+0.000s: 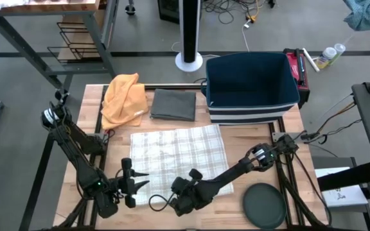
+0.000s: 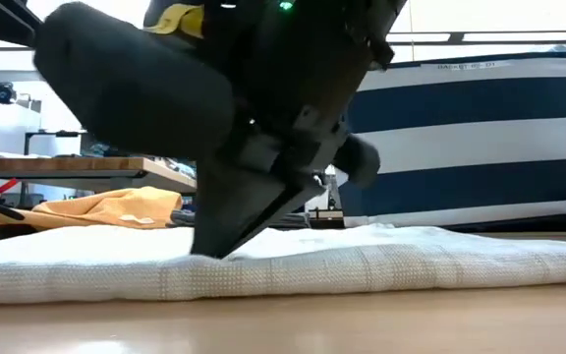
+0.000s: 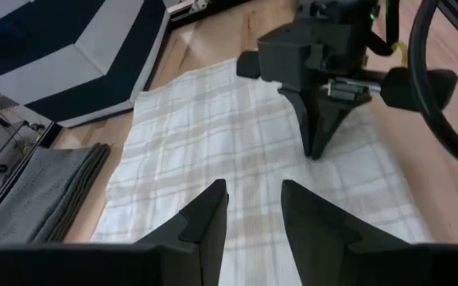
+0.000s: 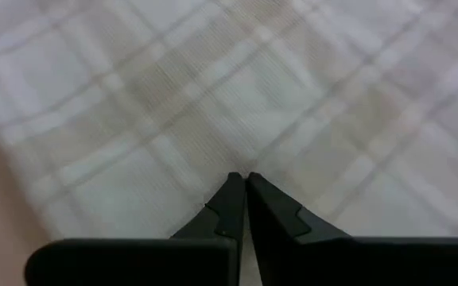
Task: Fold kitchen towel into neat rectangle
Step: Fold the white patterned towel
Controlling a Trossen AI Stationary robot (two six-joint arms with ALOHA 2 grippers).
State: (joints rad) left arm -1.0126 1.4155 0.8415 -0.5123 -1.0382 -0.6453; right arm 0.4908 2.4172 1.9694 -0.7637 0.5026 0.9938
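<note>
The kitchen towel (image 1: pixel 178 157), a pale plaid cloth, is spread flat near the middle of the counter (image 1: pixel 300 170). In the low view its near edge looks thick and doubled, so one fold may already be made, though this cannot be told for certain from above, where only a single rectangle is seen. No corner is lifted and no crease is being formed.

The right claw (image 4: pixel 240 181) is clenched, its two fingertips pressed together and empty, with the tips set down on the towel near its front edge; in the left wrist view it is seen standing point-down on the plaid. No cloth is pinched between the fingers as far as can be seen. The left claw (image 3: pixel 253 208) is held partly released, nothing between its fingers, just off the towel's front left corner and aimed across the cloth.

The task is judged to be at an early or middle stage: the towel is laid out, if somewhat skewed, but a further fold is still wanted, and a corner or edge has yet to be caught.

Beyond the towel, a folded grey cloth (image 1: pixel 174 104) and a crumpled orange cloth (image 1: pixel 123 99) are lying toward the back of the counter, beside a striped navy bin (image 1: pixel 252 86). A dark round disc (image 1: pixel 264 205) is resting at the front right.
</note>
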